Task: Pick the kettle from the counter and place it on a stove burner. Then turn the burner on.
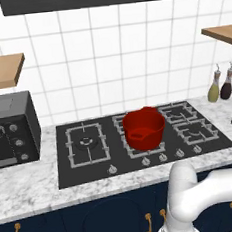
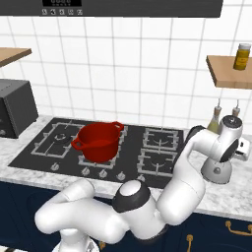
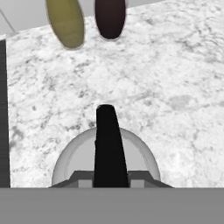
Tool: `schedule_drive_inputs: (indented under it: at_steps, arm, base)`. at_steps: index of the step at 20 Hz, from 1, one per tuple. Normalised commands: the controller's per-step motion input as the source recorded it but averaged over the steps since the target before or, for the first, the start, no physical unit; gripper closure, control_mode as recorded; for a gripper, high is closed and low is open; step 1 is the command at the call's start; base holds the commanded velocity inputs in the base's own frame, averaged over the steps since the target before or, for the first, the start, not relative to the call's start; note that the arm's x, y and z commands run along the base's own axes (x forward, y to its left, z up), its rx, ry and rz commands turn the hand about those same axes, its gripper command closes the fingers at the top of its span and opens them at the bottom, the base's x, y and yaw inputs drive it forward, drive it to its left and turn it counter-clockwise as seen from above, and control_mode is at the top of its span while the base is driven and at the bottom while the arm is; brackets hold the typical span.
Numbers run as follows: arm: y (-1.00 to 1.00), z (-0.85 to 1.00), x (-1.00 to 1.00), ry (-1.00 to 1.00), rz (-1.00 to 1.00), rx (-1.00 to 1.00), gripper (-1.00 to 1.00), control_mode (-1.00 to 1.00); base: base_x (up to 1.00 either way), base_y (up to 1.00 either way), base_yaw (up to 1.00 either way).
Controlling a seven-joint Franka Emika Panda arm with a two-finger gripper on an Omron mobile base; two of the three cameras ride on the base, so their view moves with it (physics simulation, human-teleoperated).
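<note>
Kettle [image 3: 81, 159]: on the tabletop [image 3: 175, 78], right of the cooktop [image 2: 133, 157], directly under the hand [image 3: 110, 177].
Hand: closed on kettle's black handle [image 3: 108, 144].
Bottles [image 3: 65, 22]: beyond kettle, by wall.

Even, bright, diffuse light covers all three rendered views, with no clear single source and hardly any cast shadows. The red pot [image 1: 144, 129] carries a soft sheen. Textures look coarse and slightly soft; the counter [image 3: 166, 87] appears grainy close up, without edge distortion.
</note>
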Motion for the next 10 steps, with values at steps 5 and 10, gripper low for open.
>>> schedule_drive_inputs:
  at_steps: [5,10]
  arm:
    - [0.25,0.2,-0.28,-0.09,0.06,0.0,1.0,-1.0]
    - [0.5,0.14,-0.28,-0.18,0.08,-0.01,1.0,-1.0]
  base:
    - [0.0,0.0,0.0]
    - [0.0,0.0,0.0]
